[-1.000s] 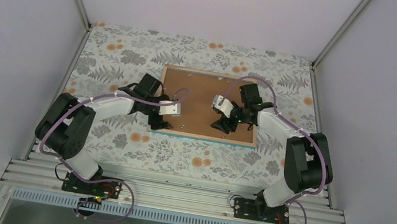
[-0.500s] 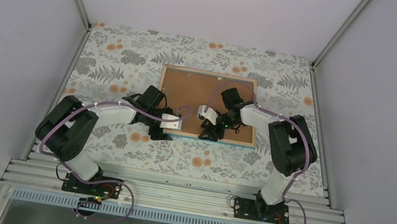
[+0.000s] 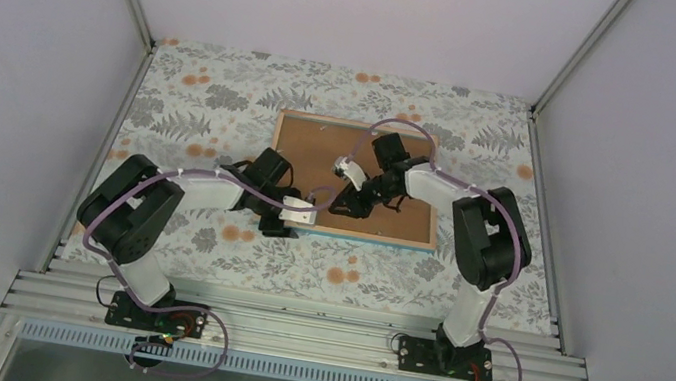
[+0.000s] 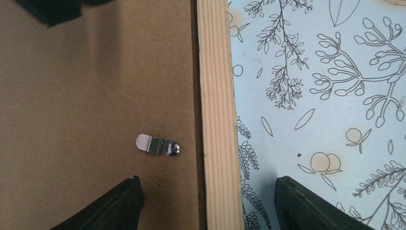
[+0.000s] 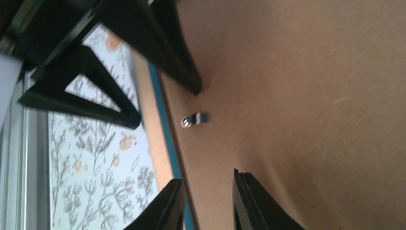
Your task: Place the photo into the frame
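Observation:
The frame [image 3: 435, 200] lies face down on the table, light wood back up, with a turquoise strip along its near edge. The brown backing board [image 3: 320, 147] fills it. The photo is hidden. My left gripper [image 3: 278, 225] is open at the near-left corner. In the left wrist view it [image 4: 208, 206] straddles the wood rail [image 4: 218, 120], one finger over the board, one over the cloth. My right gripper [image 3: 348, 206] is over the board close by, open a little and empty [image 5: 206, 206]. A metal clip [image 4: 158, 146] lies on the board by the rail.
The table carries a floral cloth [image 3: 229, 83]. The same clip shows in the right wrist view [image 5: 195, 119], with my left gripper's fingers [image 5: 143, 43] just beyond it. Grey walls stand on three sides, and an aluminium rail [image 3: 293, 330] runs along the near edge.
My right gripper has swung from the board's right side leftward toward the near-left corner. My left gripper has shifted a little right and nearer, onto the frame's corner rail.

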`<state>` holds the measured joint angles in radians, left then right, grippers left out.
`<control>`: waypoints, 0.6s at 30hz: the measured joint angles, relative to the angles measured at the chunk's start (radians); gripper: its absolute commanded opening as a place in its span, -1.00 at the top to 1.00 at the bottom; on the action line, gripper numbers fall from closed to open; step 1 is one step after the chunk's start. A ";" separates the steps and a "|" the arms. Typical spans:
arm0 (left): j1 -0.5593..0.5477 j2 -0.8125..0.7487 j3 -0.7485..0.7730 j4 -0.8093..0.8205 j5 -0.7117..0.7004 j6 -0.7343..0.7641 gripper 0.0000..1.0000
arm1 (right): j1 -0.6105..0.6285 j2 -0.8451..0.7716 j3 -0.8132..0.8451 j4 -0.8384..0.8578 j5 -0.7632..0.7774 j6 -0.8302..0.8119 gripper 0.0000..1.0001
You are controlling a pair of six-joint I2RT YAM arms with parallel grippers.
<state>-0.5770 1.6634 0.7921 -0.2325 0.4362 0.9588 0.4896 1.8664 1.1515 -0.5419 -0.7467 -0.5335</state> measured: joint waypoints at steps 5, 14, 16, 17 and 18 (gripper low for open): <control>-0.008 0.010 0.011 0.000 -0.010 0.000 -0.36 | 0.003 0.084 0.065 0.031 0.004 0.097 0.62; -0.032 0.037 0.033 0.018 -0.018 -0.001 -0.23 | 0.007 0.153 0.083 0.030 -0.003 0.145 0.67; -0.039 0.047 0.043 0.018 -0.018 -0.001 -0.19 | 0.007 0.154 0.083 0.030 -0.003 0.146 0.67; -0.043 0.051 0.048 0.018 -0.018 -0.001 -0.19 | 0.006 0.154 0.083 0.031 -0.003 0.147 0.66; -0.047 0.055 0.052 0.019 -0.018 0.000 -0.18 | 0.006 0.154 0.083 0.031 -0.003 0.147 0.67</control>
<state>-0.6239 1.7184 0.8440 -0.2134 0.4179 0.9585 0.4961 2.0209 1.2343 -0.5114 -0.7498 -0.3862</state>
